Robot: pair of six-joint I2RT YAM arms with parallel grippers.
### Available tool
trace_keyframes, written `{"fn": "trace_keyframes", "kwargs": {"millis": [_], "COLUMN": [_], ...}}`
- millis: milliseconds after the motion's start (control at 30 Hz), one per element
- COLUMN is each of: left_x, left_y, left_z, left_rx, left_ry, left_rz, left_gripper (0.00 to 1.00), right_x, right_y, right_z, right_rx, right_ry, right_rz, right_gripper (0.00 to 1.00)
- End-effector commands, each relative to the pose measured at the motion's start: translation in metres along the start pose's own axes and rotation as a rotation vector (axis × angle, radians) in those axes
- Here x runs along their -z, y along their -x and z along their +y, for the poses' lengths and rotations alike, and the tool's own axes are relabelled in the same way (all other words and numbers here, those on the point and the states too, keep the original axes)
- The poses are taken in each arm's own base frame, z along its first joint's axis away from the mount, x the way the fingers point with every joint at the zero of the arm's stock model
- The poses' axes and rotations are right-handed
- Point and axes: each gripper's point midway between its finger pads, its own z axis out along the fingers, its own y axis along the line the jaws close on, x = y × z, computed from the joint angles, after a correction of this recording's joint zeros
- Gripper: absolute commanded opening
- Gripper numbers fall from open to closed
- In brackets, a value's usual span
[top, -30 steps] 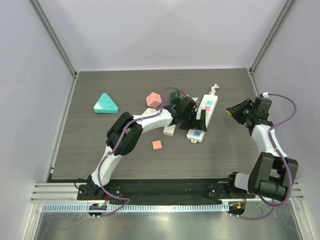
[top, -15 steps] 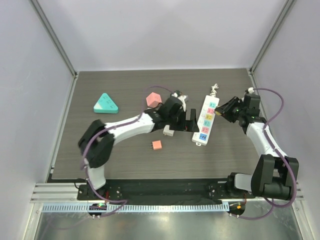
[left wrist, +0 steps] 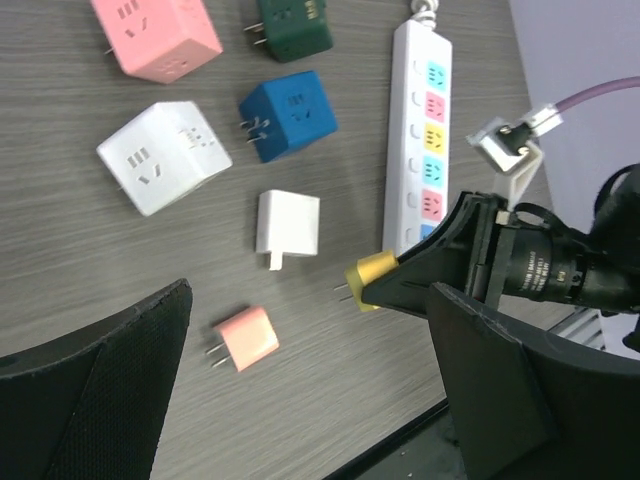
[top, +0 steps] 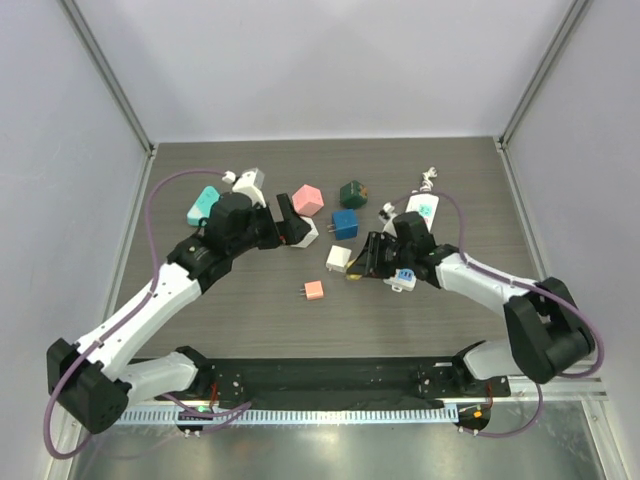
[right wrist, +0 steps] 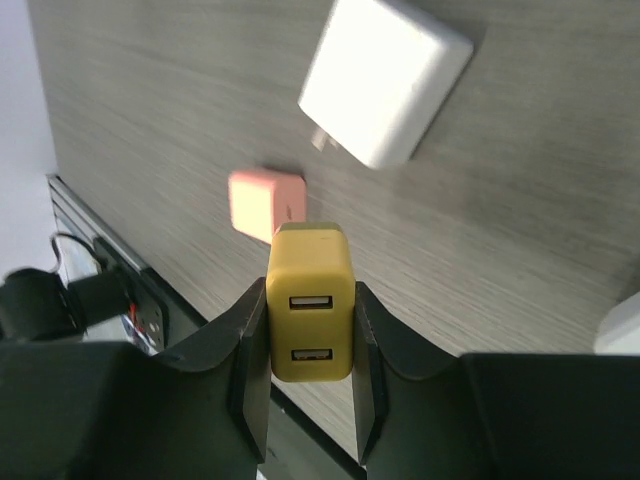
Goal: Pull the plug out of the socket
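Note:
The white power strip (left wrist: pixel 425 150) with coloured sockets lies on the dark table; in the top view (top: pixel 424 209) my right arm crosses over it. No plug shows in its visible sockets. My right gripper (right wrist: pixel 310 335) is shut on a yellow two-port USB plug (right wrist: pixel 310 315), held above the table left of the strip's near end. The plug (left wrist: pixel 369 279) shows its prongs free in the left wrist view. In the top view the right gripper (top: pixel 364 260) is beside a white flat adapter. My left gripper (top: pixel 290 228) is open and empty, well left of the strip.
Loose adapters lie left of the strip: a pink cube (left wrist: pixel 157 37), a dark green one (left wrist: pixel 293 24), a blue cube (left wrist: pixel 290 115), a white cube (left wrist: pixel 165 156), a white flat adapter (left wrist: pixel 288 224) and a small pink plug (left wrist: pixel 248 338). A teal triangle (top: pixel 203 205) lies at far left.
My left arm has pulled back left, away from the strip. My right arm has swung across the strip to its left near end, carrying the yellow plug. The strip has shifted.

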Motion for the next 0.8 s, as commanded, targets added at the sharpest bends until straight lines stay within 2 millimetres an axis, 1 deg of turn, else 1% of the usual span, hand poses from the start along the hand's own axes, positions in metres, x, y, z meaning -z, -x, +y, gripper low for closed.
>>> {"fn": "trace_keyframes", "kwargs": {"millis": [0,33,67,133,167,200,267,300,400,433,500,533,567,600,633,700,733,767], "left_x": [0.013,0.013,0.013,0.011,0.011,0.009,0.007,0.006,0.008,0.009,0.011,0.012,0.014,0.015,0.016,0.017,0.018,0.019], "left_y": [-0.005,-0.004,-0.008,-0.012,-0.010,-0.015,-0.017,-0.021,-0.022,-0.024,-0.025,-0.026,-0.027,-0.028,-0.028,-0.031,-0.032,-0.034], "left_z": [0.025,0.026,0.028,0.026,0.022,0.023,0.024,0.025,0.026,0.027,0.028,0.029,0.029,0.030,0.030,0.032,0.032,0.034], "left_rx": [-0.013,-0.001,0.013,0.047,0.056,0.067,0.087,0.091,0.101,0.102,0.104,0.104,0.101,0.099,0.099,0.095,0.093,0.093], "left_ry": [0.091,0.088,0.088,0.068,0.048,0.047,0.045,0.049,0.047,0.047,0.047,0.048,0.045,0.049,0.047,0.050,0.050,0.053], "left_rz": [-0.019,-0.033,-0.032,-0.028,-0.036,-0.021,-0.018,-0.011,-0.014,-0.014,-0.014,-0.012,-0.013,-0.011,-0.010,-0.010,-0.010,-0.005], "left_gripper": [1.00,1.00,1.00,1.00,1.00,1.00,1.00,1.00,1.00,1.00,1.00,1.00,1.00,1.00,1.00,1.00,1.00,1.00], "right_x": [-0.017,-0.020,-0.024,-0.029,-0.031,-0.035,-0.038,-0.040,-0.043,-0.044,-0.043,-0.043,-0.041,-0.040,-0.038,-0.035,-0.033,-0.028], "right_y": [-0.026,-0.032,-0.037,-0.047,-0.049,-0.054,-0.055,-0.057,-0.055,-0.054,-0.054,-0.052,-0.055,-0.054,-0.051,-0.047,-0.040,-0.037], "right_z": [0.011,0.014,0.014,0.015,0.015,0.013,0.010,0.006,0.003,0.001,-0.007,-0.007,-0.011,-0.012,-0.014,-0.015,-0.015,-0.014], "right_rx": [0.014,0.025,0.028,0.034,0.033,0.023,0.018,0.014,0.014,0.014,0.018,0.025,0.028,0.035,0.041,0.063,0.076,0.093], "right_ry": [0.078,0.100,0.100,0.102,0.106,0.103,0.095,0.083,0.065,0.051,0.007,0.000,-0.020,-0.030,-0.053,-0.071,-0.088,-0.099], "right_rz": [0.100,0.114,0.128,0.151,0.161,0.183,0.188,0.190,0.186,0.183,0.183,0.176,0.190,0.186,0.176,0.162,0.138,0.129], "right_gripper": [0.05,0.06,0.06,0.10,0.11,0.13,0.20,0.22,0.35,0.43,0.50,0.60,0.64,0.68,0.76,0.82,0.87,0.89]}}
